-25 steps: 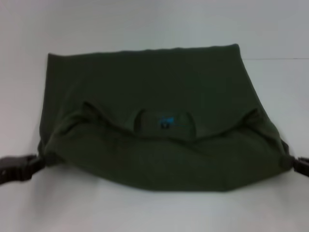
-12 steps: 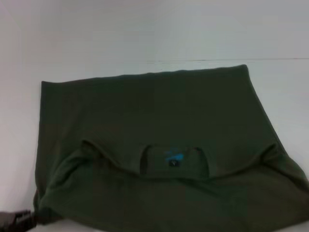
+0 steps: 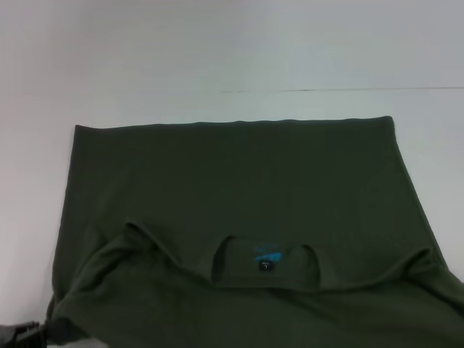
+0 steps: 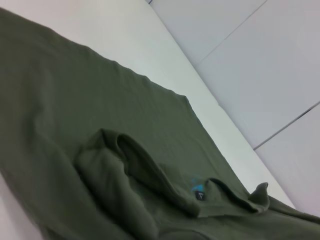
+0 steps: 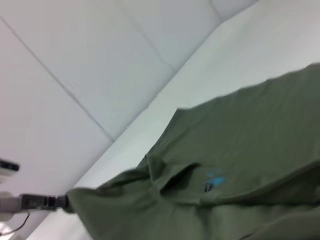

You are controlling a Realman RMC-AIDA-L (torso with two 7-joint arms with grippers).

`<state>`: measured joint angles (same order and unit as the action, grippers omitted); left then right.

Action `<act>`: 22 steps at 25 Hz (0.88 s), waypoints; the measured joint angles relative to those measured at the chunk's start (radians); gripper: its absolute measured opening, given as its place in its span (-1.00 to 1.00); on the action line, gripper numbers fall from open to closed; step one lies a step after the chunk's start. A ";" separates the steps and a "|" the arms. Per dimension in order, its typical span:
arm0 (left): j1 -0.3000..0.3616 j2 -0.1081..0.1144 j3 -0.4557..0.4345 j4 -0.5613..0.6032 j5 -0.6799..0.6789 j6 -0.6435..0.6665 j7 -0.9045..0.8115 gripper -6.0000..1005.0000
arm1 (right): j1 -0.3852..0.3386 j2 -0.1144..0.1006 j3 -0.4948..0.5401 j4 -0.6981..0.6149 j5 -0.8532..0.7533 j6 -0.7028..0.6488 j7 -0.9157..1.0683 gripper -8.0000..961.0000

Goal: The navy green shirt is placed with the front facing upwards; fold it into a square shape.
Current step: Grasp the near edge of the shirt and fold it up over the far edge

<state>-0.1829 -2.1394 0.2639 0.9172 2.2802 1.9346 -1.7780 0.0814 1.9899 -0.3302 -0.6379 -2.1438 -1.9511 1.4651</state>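
The navy green shirt [image 3: 239,188] lies on the white table, its straight far edge across the middle of the head view. Its round collar and blue-and-black neck label [image 3: 267,257] face up near the front. The chest lettering is hidden. My left gripper [image 3: 25,335] shows only as a dark tip at the front left, at the shirt's left corner. In the right wrist view the left gripper [image 5: 59,202] is shut on that stretched corner of the shirt [image 5: 240,150]. My right gripper is out of view. The label also shows in the left wrist view [image 4: 198,192].
The white table [image 3: 232,58] runs on beyond the shirt, with a thin seam [image 3: 333,90] across its far right part. White panels [image 5: 100,60] with seams show beyond the table edge in the right wrist view.
The shirt has been drawn toward me; its far edge and collar sit nearer. Both grippers moved toward me: the right one left the head view, the left one shows only as a tip.
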 joint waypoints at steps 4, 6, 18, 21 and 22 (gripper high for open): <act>-0.043 0.015 0.000 -0.014 0.000 -0.025 -0.016 -0.92 | 0.037 0.000 0.058 0.001 0.001 0.004 0.008 -0.93; -0.069 0.024 -0.001 -0.027 -0.002 -0.043 -0.025 -0.92 | 0.070 0.000 0.082 0.002 0.001 0.015 0.016 -0.93; -0.350 0.103 -0.060 -0.178 -0.011 -0.333 -0.078 -0.92 | 0.361 0.000 0.162 0.026 0.013 0.342 0.079 -0.92; -0.404 0.104 -0.058 -0.205 -0.011 -0.450 -0.088 -0.92 | 0.430 -0.001 0.159 0.058 0.020 0.463 0.080 -0.92; -0.419 0.104 -0.056 -0.215 -0.011 -0.490 -0.089 -0.92 | 0.449 -0.002 0.157 0.066 0.024 0.499 0.080 -0.92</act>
<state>-0.6020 -2.0350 0.2078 0.7021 2.2692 1.4449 -1.8671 0.5300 1.9883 -0.1730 -0.5723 -2.1201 -1.4521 1.5448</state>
